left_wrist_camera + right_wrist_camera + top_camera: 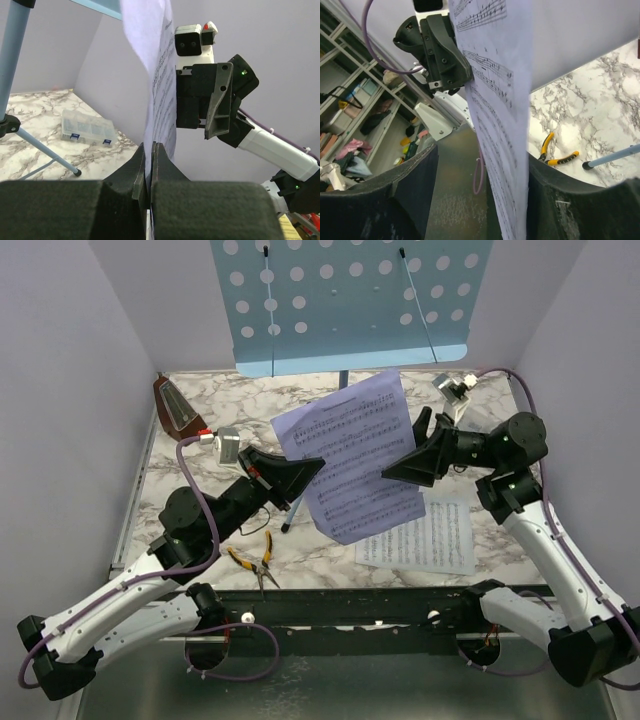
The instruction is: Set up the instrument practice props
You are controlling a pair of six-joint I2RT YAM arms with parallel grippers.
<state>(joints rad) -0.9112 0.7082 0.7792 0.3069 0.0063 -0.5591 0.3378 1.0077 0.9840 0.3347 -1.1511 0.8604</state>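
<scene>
The light blue perforated music stand (350,300) stands at the back of the table. A pale printed sheet of music (350,455) hangs in the air in front of it, between my two grippers. My left gripper (308,468) is shut on the sheet's left edge; in the left wrist view its jaws (148,148) pinch the paper (162,75). My right gripper (397,472) is open at the sheet's right edge. In the right wrist view the paper (495,100) passes between the wide-open fingers (482,155), close to the right one. The brown pyramid metronome (177,408) stands at the back left.
A second printed sheet (420,535) lies flat on the marble table (200,455) at the front right. Yellow-handled pliers (255,562) lie near the front edge, beside a stand leg tip (285,528). A clear plastic box (82,131) shows in the left wrist view. Walls enclose the table.
</scene>
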